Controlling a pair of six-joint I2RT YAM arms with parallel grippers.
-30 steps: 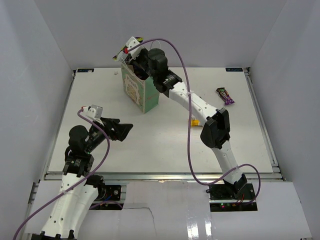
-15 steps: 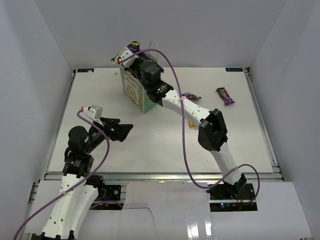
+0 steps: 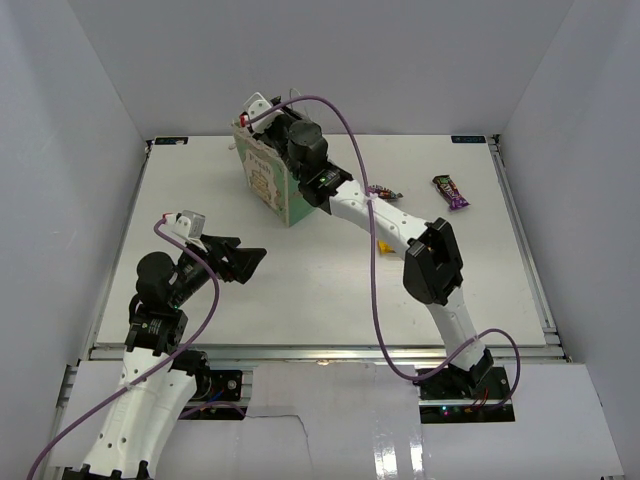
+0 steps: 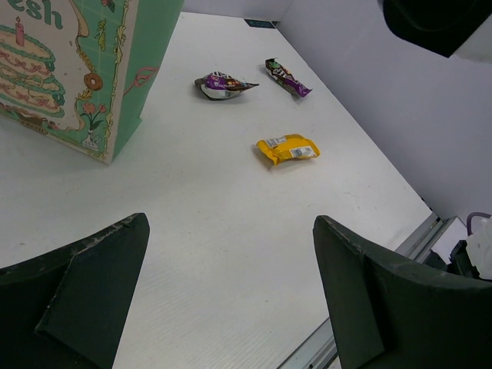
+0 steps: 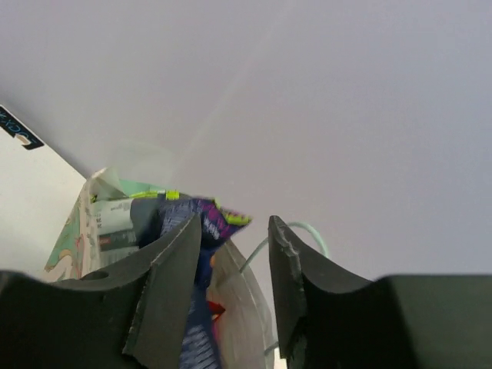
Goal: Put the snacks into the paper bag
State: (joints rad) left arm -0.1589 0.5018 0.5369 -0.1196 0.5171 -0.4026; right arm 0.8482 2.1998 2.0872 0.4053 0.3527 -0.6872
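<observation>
the blue-purple bag (image 5: 217,219) is seen in the paper bag (image 3: 270,185) top beside the slightly spread, empty right tool (image 5: 234,231), the left tool (image 4: 231,227) is spread wide, and a yellow pack (image 4: 287,148), purple candy (image 4: 224,84) and dark bar (image 4: 287,78) are left on the bench (image 3: 300,290) right of that paper bag.

The top view is taken from above and behind the arm bases, tilted down and forward, far enough back that the whole white desk (image 3: 300,290) is covered. The left wrist view is set low and close over the desk. It looks out between its own jaws toward the mint-green paper gift bag (image 4: 146,46), small purple wrapped candy (image 4: 223,84), dark purple bar (image 4: 286,77) and small yellow pack (image 4: 286,148), all shared with the top view. The right wrist view is held very near the bag's mouth, facing up at the pale wall (image 5: 346,92).
</observation>
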